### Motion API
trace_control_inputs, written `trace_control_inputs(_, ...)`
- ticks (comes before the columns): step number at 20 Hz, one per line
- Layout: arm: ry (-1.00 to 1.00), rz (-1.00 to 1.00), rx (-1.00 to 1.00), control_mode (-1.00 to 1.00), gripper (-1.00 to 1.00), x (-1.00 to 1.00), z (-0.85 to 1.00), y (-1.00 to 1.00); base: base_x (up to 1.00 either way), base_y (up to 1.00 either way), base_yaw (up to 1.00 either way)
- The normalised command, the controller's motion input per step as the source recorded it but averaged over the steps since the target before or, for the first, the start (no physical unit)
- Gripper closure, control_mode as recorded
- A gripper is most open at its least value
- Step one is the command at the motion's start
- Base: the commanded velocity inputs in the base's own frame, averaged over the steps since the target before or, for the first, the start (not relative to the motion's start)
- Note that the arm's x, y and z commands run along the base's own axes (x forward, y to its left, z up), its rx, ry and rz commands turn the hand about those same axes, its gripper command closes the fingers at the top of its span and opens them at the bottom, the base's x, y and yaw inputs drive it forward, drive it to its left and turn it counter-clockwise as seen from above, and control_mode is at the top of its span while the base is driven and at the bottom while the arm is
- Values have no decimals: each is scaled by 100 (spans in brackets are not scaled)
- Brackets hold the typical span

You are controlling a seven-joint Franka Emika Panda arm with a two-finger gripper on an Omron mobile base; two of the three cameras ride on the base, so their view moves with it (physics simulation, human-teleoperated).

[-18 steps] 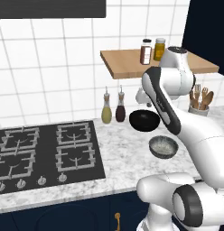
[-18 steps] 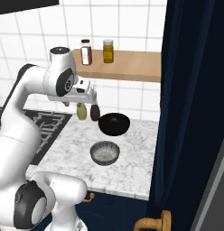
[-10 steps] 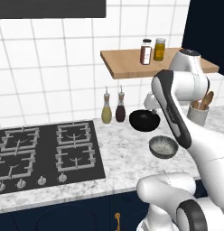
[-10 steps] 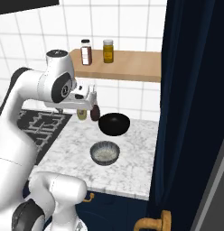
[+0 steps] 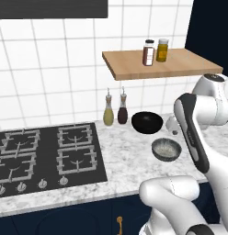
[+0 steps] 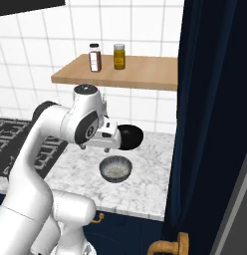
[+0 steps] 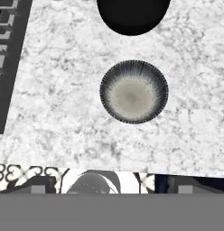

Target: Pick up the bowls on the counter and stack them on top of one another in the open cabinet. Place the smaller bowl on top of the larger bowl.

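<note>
Left to right: two bottles (image 5: pixel 115 109) stand at the tiled wall. On the counter (image 5: pixel 125 158) the larger bowl (image 5: pixel 147 122), glossy black, sits far; the smaller bowl (image 5: pixel 166 149), its speckled inside holding nothing, sits nearer, apart from it. Two jars (image 5: pixel 155 51) stand on the open cabinet (image 5: pixel 134 68). The gripper's jaw spread cannot be told.

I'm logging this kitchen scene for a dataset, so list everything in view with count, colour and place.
Wide glossy black bowl: one, on the counter near the wall.
Small grey metallic bowl: one, pale speckled inside, in front of the black bowl.
Marbled stone counter: one, white-grey.
Wooden shelf: one, light brown, on the tiled wall.
Jars: two, on the shelf.
Bottles: two, by the wall.
Gas hob: one, black, left.
Robot arm: white, above the bowls.
</note>
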Motion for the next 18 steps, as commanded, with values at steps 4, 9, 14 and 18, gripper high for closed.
trace_control_inputs(4,14,-4,2,-100,-100,35,-58,-45,0,0,0)
trace_control_inputs(9,11,-3,4,-100,-100,37,-36,-49,0,0,0)
trace_control_inputs(14,5,-2,11,-100,-100,38,-45,-42,0,0,0)
trace_control_inputs(18,1,0,12,-100,-100,39,-43,-23,0,0,0)
